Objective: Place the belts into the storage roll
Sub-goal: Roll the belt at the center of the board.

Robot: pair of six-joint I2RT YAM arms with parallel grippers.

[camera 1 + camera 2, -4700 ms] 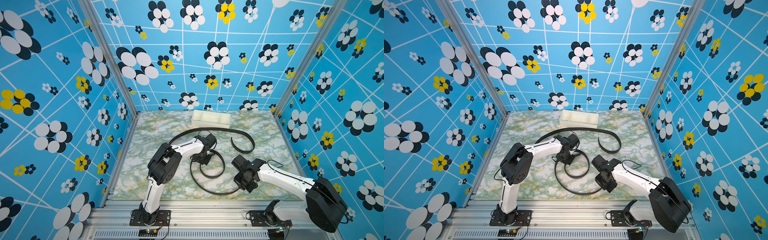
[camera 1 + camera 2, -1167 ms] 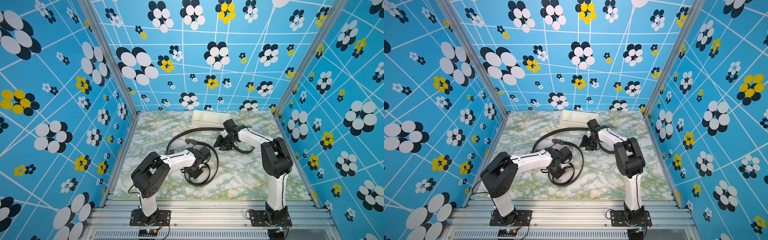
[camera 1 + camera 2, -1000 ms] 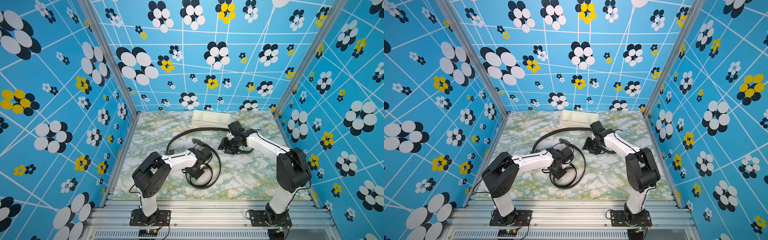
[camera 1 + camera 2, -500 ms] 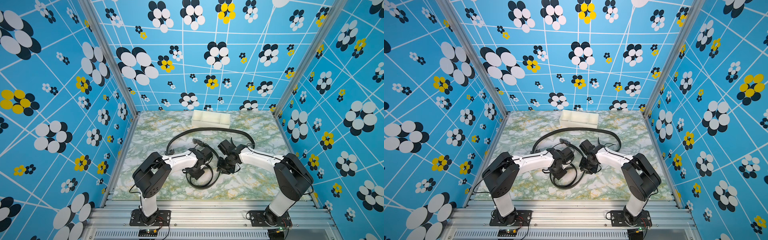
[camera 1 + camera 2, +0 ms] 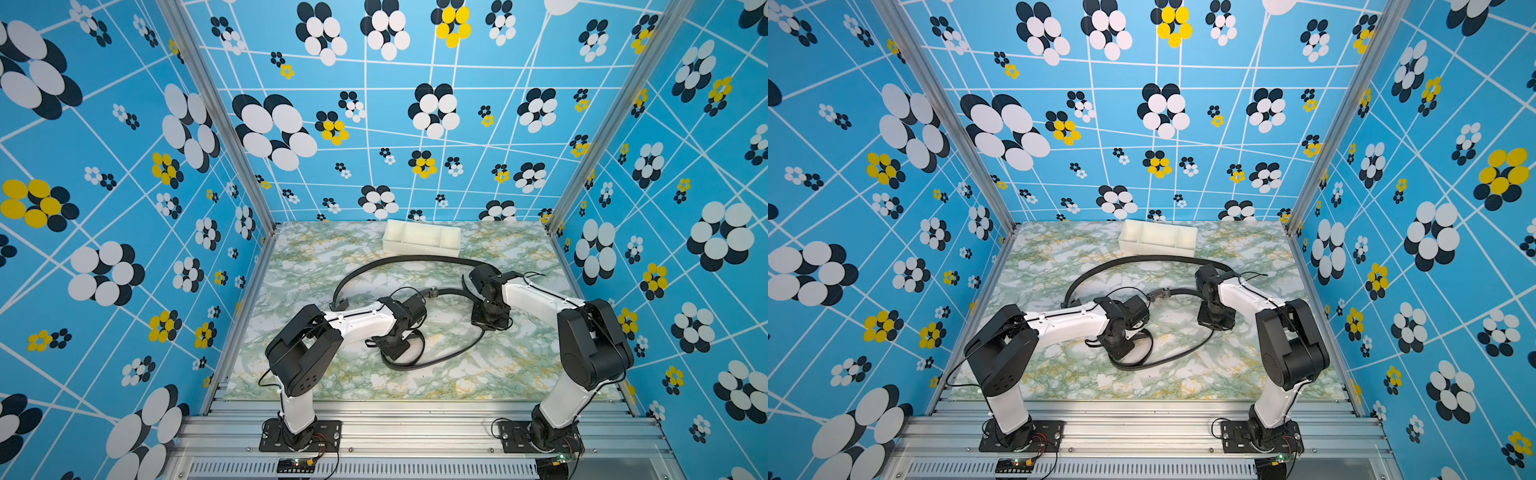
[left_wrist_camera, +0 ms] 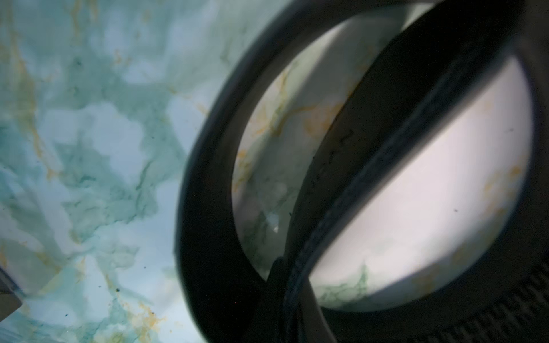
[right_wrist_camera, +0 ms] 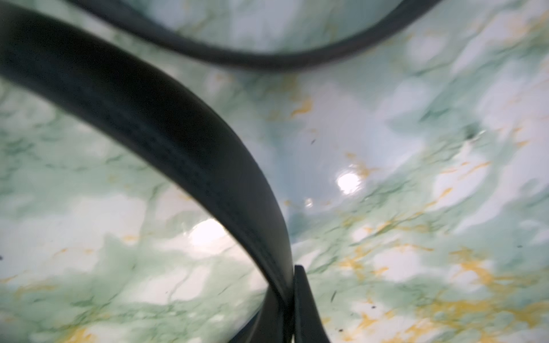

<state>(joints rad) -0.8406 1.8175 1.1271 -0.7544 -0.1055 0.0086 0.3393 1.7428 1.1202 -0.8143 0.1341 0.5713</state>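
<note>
Nothing stowed yet. The storage roll (image 5: 419, 249) sits empty at far centre, close to the back wall, and both belts lie uncoiled on the surface (image 5: 478, 374). Your left end effector (image 5: 395, 351) is pinched shut on the near belt (image 7: 184, 148) at its small loop. The right end effector (image 5: 489, 322) is clamped on the same strap, I think. The far belt (image 5: 415, 259) arcs just in front of the roll, across your route. Left to do: coil & drop both. Room: near-right surface is open, but the right elbow sits close to the side wall.
</note>
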